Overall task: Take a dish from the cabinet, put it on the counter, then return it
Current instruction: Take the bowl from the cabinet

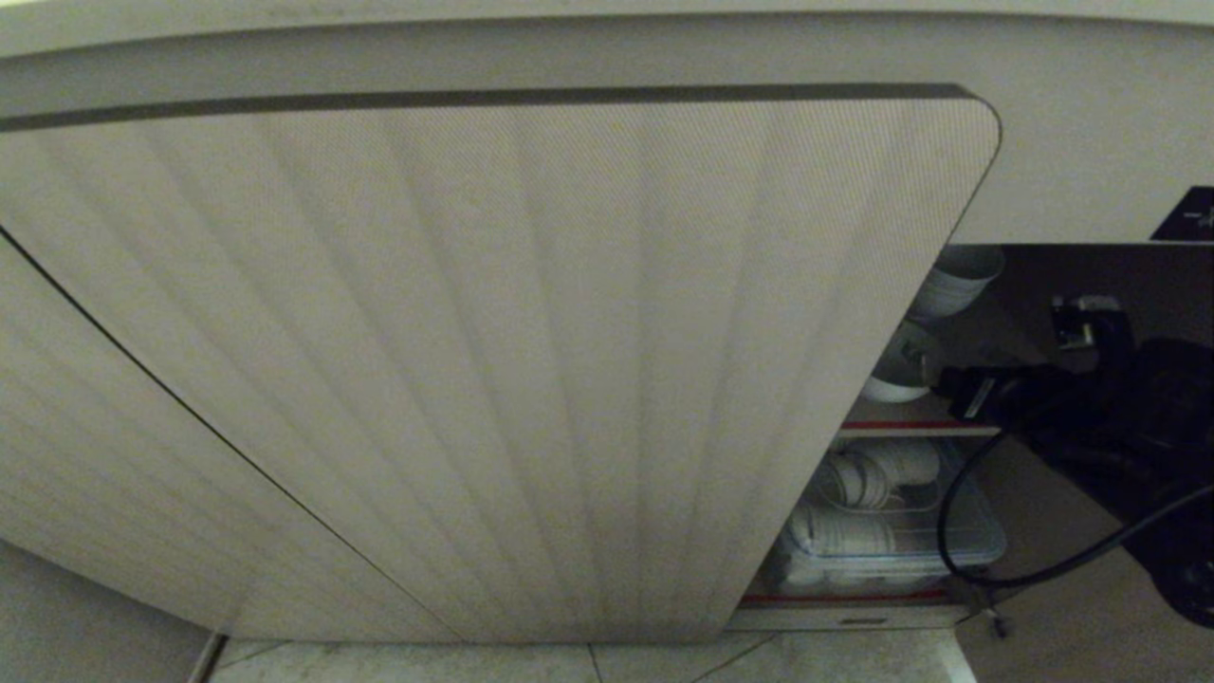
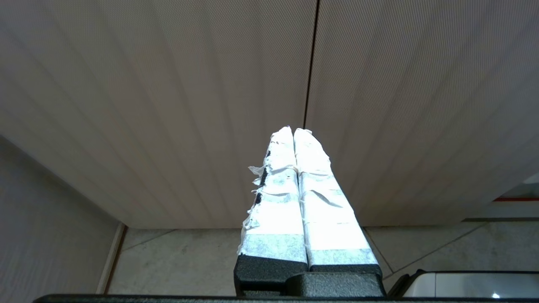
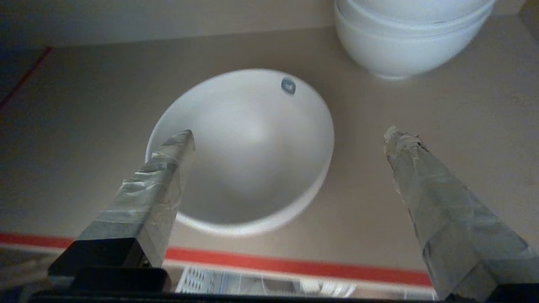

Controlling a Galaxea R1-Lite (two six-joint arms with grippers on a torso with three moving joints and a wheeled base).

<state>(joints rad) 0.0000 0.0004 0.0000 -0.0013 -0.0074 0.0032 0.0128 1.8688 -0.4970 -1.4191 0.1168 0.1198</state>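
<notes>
The dish [image 3: 252,147], a small white bowl, sits upright on the cabinet's beige shelf [image 3: 84,147], just behind the shelf's red front edge [image 3: 294,263]. My right gripper [image 3: 290,134] hangs open and wide over it. One taped finger [image 3: 168,168] overlaps the bowl's rim and the other [image 3: 421,176] stands well clear of its far side, with nothing pinched. In the head view the dish [image 1: 896,375] peeks out beside the ribbed cabinet door [image 1: 474,360], and the right gripper [image 1: 948,384] reaches in from the right. My left gripper [image 2: 293,129] is shut and parked before the door. The counter's top is out of view.
A stack of similar white bowls [image 3: 404,38] stands close behind the dish on the same shelf. Below it, a clear bin [image 1: 977,545] holds more white dishes. The closed doors block most of the head view. A black cable [image 1: 948,531] loops from the right arm.
</notes>
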